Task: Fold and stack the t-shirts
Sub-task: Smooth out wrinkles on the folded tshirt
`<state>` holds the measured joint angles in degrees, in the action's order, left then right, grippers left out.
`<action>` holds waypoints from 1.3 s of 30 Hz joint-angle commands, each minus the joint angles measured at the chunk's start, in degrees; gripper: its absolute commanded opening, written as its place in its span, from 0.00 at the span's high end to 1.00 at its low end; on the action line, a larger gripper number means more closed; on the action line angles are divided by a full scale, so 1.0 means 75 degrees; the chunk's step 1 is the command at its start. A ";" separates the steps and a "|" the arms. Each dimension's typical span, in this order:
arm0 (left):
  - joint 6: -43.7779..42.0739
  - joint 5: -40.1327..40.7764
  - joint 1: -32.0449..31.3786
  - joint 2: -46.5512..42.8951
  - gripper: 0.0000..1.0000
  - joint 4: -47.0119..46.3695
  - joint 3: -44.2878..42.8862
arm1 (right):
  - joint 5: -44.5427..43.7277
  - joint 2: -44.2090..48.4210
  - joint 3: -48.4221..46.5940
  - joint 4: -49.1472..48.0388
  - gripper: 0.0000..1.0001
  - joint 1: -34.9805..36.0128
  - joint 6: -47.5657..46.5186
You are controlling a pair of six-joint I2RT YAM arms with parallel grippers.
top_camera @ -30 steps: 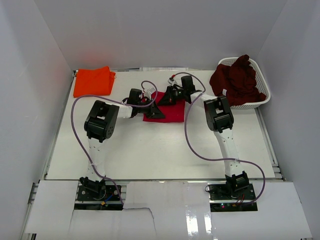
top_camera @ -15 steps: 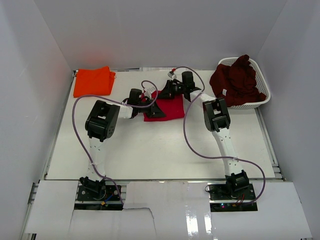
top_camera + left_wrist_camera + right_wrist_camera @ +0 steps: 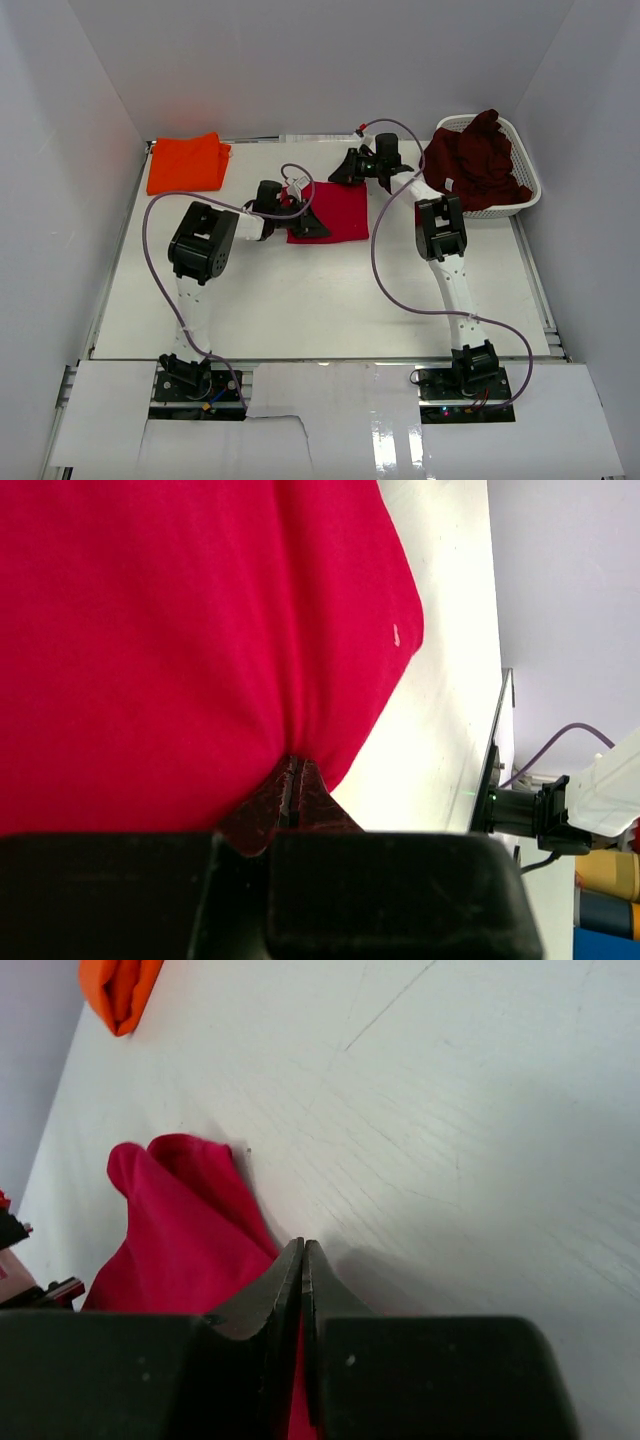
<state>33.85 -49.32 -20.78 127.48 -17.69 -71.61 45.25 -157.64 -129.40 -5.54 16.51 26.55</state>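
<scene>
The crimson red t-shirt [image 3: 340, 212] lies folded mid-table. My left gripper [image 3: 308, 222] is shut on its near-left edge; in the left wrist view the cloth [image 3: 180, 630] bunches at the closed tips [image 3: 291, 772]. My right gripper [image 3: 342, 176] is shut at the shirt's far edge. In the right wrist view a sliver of red shows between its closed jaws [image 3: 303, 1250], with the red cloth [image 3: 170, 1230] to their left. The orange t-shirt [image 3: 187, 162] lies folded at the far left and also shows in the right wrist view [image 3: 120, 990]. The maroon t-shirt [image 3: 472, 160] is heaped in the basket.
The white lattice basket [image 3: 528, 190] stands at the far right, close to the right arm's elbow. White walls enclose the table on three sides. Purple cables loop over both arms.
My right gripper has moved away from me and a little to the right, from over the red t-shirt to its far edge. The shirt now lies flatter and more exposed. The left gripper has stayed put.
</scene>
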 commanded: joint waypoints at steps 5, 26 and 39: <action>-0.0469 0.0634 -0.0054 -0.0589 1.00 0.1246 0.1438 | -0.1100 0.1740 0.0635 0.0352 0.92 -0.0022 -0.1512; 0.0455 0.0600 -0.0406 -0.3120 0.97 0.1128 0.2026 | 0.0128 0.5619 0.5554 0.2111 0.92 0.0130 -0.1372; 0.0795 0.0576 0.0356 -0.2656 0.75 0.1903 -0.0224 | 0.1255 0.5997 0.7445 0.1161 0.92 0.0329 -0.0481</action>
<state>38.48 -43.83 -19.31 106.17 -3.64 -72.16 51.09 -114.28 -73.87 6.83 18.20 21.61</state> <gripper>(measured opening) 0.253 0.078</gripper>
